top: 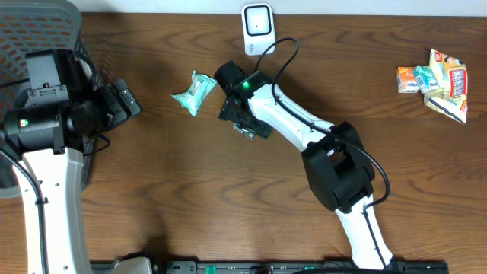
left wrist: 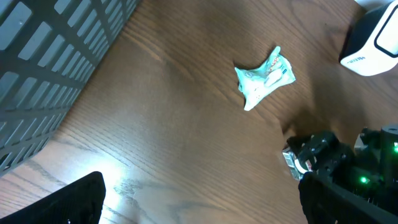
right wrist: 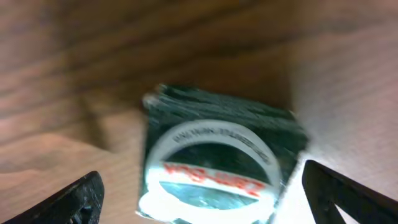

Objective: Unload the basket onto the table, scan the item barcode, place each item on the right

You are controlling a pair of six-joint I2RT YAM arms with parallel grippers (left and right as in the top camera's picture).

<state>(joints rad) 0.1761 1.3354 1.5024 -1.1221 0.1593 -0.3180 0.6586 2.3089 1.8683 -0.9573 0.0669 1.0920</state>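
The right gripper point(right wrist: 200, 177) stands wide open and holds nothing. In the right wrist view its two fingers point(right wrist: 74, 199) are at the lower corners, and the dark green packet point(right wrist: 217, 155) lies on the wooden table point(top: 190, 190) between them, touching neither finger as far as the blurred picture shows. The packet is therefore straight below the claw, a little forward of the tips, face up, with a white ring and red letters. It looks almost square and slightly turned, so its long axis cannot be told with certainty.

The white barcode scanner point(top: 257, 29) stands near, at the far edge of the table. Probably the packet must be closed on and carried that way.

The left gripper point(top: 125, 103) is also open and empty, well apart beside the grey mesh basket point(left wrist: 50, 62), so the right arm is clearly the nearer one. A light green packet point(top: 194, 91) lies just beside the right claw, apart from it.
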